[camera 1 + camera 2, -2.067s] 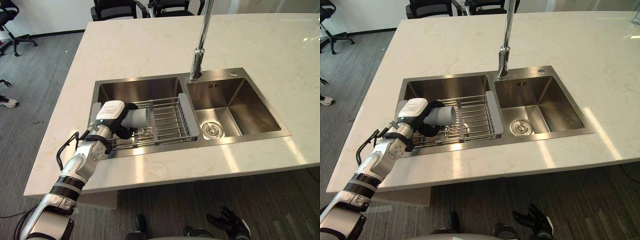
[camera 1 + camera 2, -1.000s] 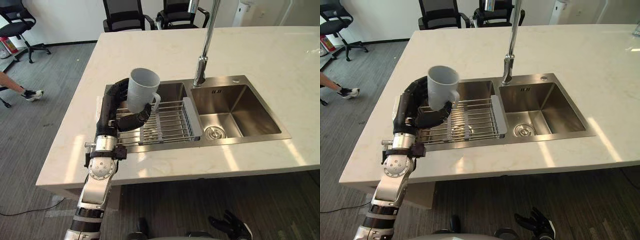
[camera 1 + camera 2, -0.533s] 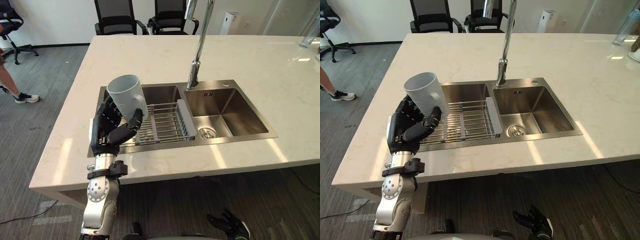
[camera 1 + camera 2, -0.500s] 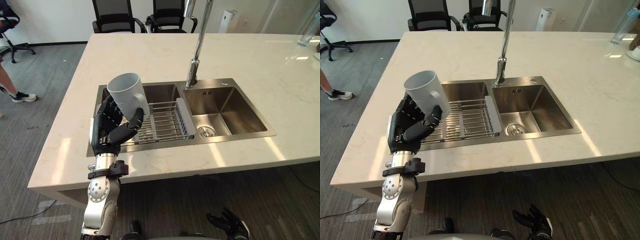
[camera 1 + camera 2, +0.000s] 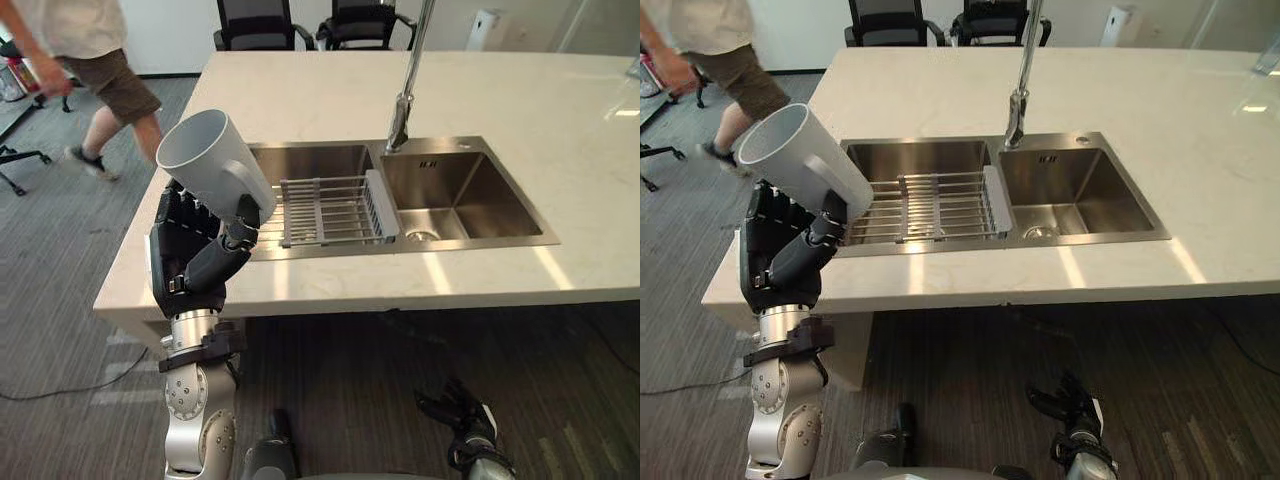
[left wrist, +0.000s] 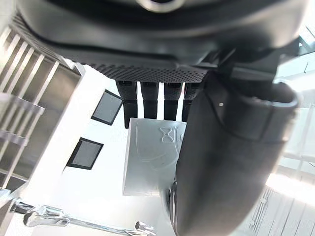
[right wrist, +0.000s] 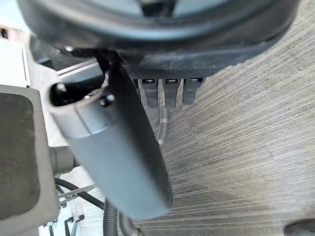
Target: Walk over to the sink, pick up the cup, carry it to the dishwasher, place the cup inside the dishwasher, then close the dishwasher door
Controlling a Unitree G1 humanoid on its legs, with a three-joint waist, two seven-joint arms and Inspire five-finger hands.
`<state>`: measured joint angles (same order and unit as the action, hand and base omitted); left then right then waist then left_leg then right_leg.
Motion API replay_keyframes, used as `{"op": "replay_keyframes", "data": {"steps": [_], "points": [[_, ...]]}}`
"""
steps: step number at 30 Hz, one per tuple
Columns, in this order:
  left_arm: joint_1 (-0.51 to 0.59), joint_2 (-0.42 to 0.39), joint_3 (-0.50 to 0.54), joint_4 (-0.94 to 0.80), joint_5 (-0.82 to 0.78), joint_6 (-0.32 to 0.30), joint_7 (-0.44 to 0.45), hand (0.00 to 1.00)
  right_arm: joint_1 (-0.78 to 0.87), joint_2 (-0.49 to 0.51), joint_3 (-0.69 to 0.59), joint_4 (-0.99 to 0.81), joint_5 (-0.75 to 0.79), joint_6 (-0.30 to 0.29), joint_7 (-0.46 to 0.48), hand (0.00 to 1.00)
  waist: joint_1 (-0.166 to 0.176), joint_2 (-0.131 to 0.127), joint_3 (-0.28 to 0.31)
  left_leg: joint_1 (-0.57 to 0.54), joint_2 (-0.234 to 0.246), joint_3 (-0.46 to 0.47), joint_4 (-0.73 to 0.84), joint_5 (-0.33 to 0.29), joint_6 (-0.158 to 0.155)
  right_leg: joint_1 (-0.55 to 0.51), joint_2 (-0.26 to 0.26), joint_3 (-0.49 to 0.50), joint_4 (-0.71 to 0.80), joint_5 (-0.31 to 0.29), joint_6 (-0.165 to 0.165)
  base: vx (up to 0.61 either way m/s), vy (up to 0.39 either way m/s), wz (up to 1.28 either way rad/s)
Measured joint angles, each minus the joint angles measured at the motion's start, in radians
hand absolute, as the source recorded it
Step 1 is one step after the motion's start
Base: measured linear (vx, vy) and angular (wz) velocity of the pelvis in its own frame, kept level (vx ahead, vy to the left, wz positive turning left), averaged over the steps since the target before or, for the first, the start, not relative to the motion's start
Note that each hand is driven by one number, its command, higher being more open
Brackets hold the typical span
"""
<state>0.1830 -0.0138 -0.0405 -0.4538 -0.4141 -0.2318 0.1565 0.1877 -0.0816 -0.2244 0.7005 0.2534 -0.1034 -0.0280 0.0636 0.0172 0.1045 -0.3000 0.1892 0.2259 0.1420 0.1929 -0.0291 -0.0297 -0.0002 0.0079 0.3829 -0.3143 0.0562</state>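
Left hand (image 5: 190, 250): raised in front of the counter's (image 5: 520, 90) near-left corner, fingers and thumb curled round the cup (image 5: 215, 165), wrapping its lower part. The left wrist view shows the cup's pale wall (image 6: 152, 157) pinned between the finger row and the thumb.

Cup: grey, clear of the counter, long axis tilted, mouth up and toward the robot's left, base down into the palm. It leans away from the sink (image 5: 310, 160).

Drying rack (image 5: 325, 210): across the left basin, bare.

Tap (image 5: 405, 100): between the two basins, well apart from the cup.

Right hand (image 5: 462, 425): low over the floor, fingers loose and spread, holding nothing. It is far from the cup, so the carry is the left arm's job.

Change from half a second ago: the view has drawn back from the counter. The cup, then over the sink's left rim, now stands off the counter edge and tips further. A person (image 5: 90, 60) walks past at far left.
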Motion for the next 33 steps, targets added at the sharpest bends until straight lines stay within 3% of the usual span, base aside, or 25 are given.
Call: {"op": "replay_keyframes", "data": {"steps": [1,2,3,4,5,6,8,10,11,12,13,16,21,23,24,25,26,28,33], "points": [[0.014,-0.002,-0.02,-0.002,0.0,0.001,0.0,0.3,0.006,-0.001,0.0,0.0,0.001,0.0,-0.004,0.9,-0.012,0.007,0.003,0.0,0.013,-0.03,-0.01,0.025,-0.011,-0.004,0.024,-0.013,0.02,-0.001,-0.014,-0.34,-0.145,0.86],[0.014,0.001,-0.04,-0.003,-0.002,0.002,0.0,0.3,0.019,-0.006,-0.004,-0.002,0.002,-0.002,-0.017,0.9,-0.034,0.012,0.004,-0.005,0.008,-0.055,-0.055,-0.031,-0.038,-0.004,0.022,-0.062,0.016,0.004,-0.041,-0.34,-0.124,0.91],[0.009,0.01,-0.045,-0.003,-0.004,0.003,0.0,0.3,0.021,-0.002,-0.007,-0.004,0.003,-0.002,-0.022,0.9,-0.042,-0.007,0.012,-0.021,-0.001,-0.042,-0.028,-0.074,-0.033,-0.006,0.003,-0.086,0.008,0.01,-0.046,-0.36,-0.095,0.97],[0.002,0.012,-0.055,-0.009,-0.014,0.002,-0.001,0.3,0.022,-0.001,-0.01,-0.003,0.007,-0.003,-0.034,0.9,-0.046,-0.03,0.03,-0.042,-0.008,-0.016,0.073,-0.119,0.015,-0.008,-0.023,-0.105,0.009,0.016,-0.048,-0.27,-0.06,0.78],[0.0,0.012,-0.077,-0.013,-0.026,0.001,-0.003,0.3,0.033,-0.008,-0.01,-0.009,0.02,-0.003,-0.043,0.9,-0.049,-0.035,0.033,-0.059,-0.009,0.01,0.235,-0.168,0.052,-0.008,-0.047,-0.132,0.001,0.035,-0.052,-0.26,-0.071,0.67],[-0.002,0.01,-0.088,-0.013,-0.03,0.0,-0.003,0.3,0.04,-0.014,-0.009,-0.014,0.021,-0.003,-0.043,0.9,-0.05,-0.032,0.03,-0.056,-0.002,0.02,0.301,-0.193,0.045,-0.008,-0.052,-0.144,-0.005,0.042,-0.053,-0.22,-0.044,0.71],[-0.024,0.01,-0.131,-0.01,-0.036,-0.002,-0.011,0.3,0.059,-0.027,-0.012,-0.019,0.022,-0.006,-0.045,0.9,-0.061,-0.002,0.008,0.022,0.037,0.031,0.441,-0.313,0.03,-0.005,-0.057,-0.202,-0.041,0.073,-0.053,-0.15,0.04,0.75],[-0.039,0.009,-0.151,-0.003,-0.035,-0.005,-0.017,0.3,0.059,-0.027,-0.013,-0.017,0.021,-0.007,-0.046,0.9,-0.067,0.009,-0.009,0.115,0.039,0.032,0.395,-0.358,0.004,-0.01,-0.066,-0.226,-0.071,0.095,-0.039,-0.07,0.089,0.61],[-0.052,0.008,-0.158,0.019,-0.034,-0.012,-0.029,0.3,0.056,-0.029,-0.014,-0.007,0.021,-0.011,-0.045,0.9,-0.076,0.019,-0.033,0.195,0.021,0.031,0.241,-0.368,-0.023,-0.023,-0.071,-0.245,-0.103,0.106,-0.027,-0.07,0.142,0.6],[-0.074,0.008,-0.155,0.048,-0.031,-0.016,-0.034,0.3,0.045,-0.027,-0.014,0.008,0.02,-0.014,-0.044,0.9,-0.078,0.035,-0.045,0.249,0.0,0.028,0.075,-0.347,-0.069,-0.041,-0.076,-0.256,-0.113,0.118,-0.01,-0.07,0.188,0.53],[-0.083,0.017,-0.15,0.072,-0.029,-0.015,-0.033,0.3,0.033,-0.019,-0.011,0.024,0.02,-0.013,-0.044,0.9,-0.078,0.021,-0.043,0.257,-0.02,0.029,0.047,-0.313,-0.055,-0.042,-0.086,-0.248,-0.119,0.132,-0.007,-0.05,0.147,0.3],[-0.083,0.044,-0.114,0.177,-0.027,-0.004,-0.024,0.3,0.019,-0.003,-0.007,0.04,0.018,-0.013,-0.034,0.9,-0.076,0.012,-0.046,0.268,-0.046,0.027,0.044,-0.309,-0.044,-0.012,-0.1,-0.248,-0.155,0.17,0.01,-0.01,0.119,0.08],[-0.076,0.06,-0.123,0.191,-0.019,0.009,-0.021,0.3,0.008,-0.002,-0.006,0.048,-0.011,-0.013,-0.036,0.9,-0.076,-0.011,-0.032,0.275,-0.077,0.015,0.069,-0.326,-0.019,-0.029,-0.132,-0.216,-0.055,0.155,0.0,-0.03,0.092,0.13],[-0.076,0.085,-0.151,0.188,-0.014,0.009,-0.026,0.3,0.018,-0.002,-0.006,0.047,-0.027,-0.013,-0.035,0.9,-0.088,-0.027,-0.022,0.258,-0.101,-0.041,0.104,-0.34,-0.001,-0.071,-0.121,-0.03,0.065,0.118,-0.033,-0.08,0.069,0.64],[-0.076,0.088,-0.159,0.187,-0.014,0.009,-0.028,0.3,0.026,-0.002,-0.006,0.047,-0.031,-0.013,-0.035,0.9,-0.093,-0.032,-0.023,0.25,-0.108,-0.065,0.115,-0.345,0.003,-0.074,-0.115,0.022,0.078,0.102,-0.029,-0.08,-0.043,1.1],[-0.075,0.082,-0.164,0.183,-0.014,0.009,-0.03,0.3,0.046,0.003,-0.003,0.044,-0.043,-0.012,-0.035,0.9,-0.098,-0.061,-0.032,0.204,-0.137,-0.11,0.161,-0.361,0.005,-0.073,-0.115,0.15,0.079,0.042,-0.013,-0.07,-0.093,0.86],[-0.074,0.08,-0.16,0.181,-0.014,0.009,-0.03,0.3,0.049,0.003,-0.002,0.042,-0.043,-0.011,-0.034,0.9,-0.092,-0.065,-0.034,0.19,-0.141,-0.116,0.18,-0.371,0.002,-0.066,-0.118,0.161,0.071,0.024,-0.003,-0.08,-0.143,0.73],[-0.04,0.072,-0.131,0.163,-0.014,0.009,-0.029,0.3,0.049,0.005,0.004,0.033,-0.043,-0.007,-0.032,0.9,-0.071,-0.055,-0.041,0.143,-0.133,-0.149,0.241,-0.394,-0.018,-0.049,-0.113,0.131,0.028,0.0,0.051,-0.08,-0.11,0.3],[0.017,0.054,-0.126,0.096,-0.015,0.01,-0.03,0.3,0.056,0.003,0.021,-0.016,-0.042,-0.008,-0.036,0.9,-0.053,-0.054,-0.046,0.082,-0.119,-0.258,0.247,-0.359,-0.042,-0.019,-0.089,0.011,-0.012,0.016,0.035,-0.03,-0.109,0.63]]}}
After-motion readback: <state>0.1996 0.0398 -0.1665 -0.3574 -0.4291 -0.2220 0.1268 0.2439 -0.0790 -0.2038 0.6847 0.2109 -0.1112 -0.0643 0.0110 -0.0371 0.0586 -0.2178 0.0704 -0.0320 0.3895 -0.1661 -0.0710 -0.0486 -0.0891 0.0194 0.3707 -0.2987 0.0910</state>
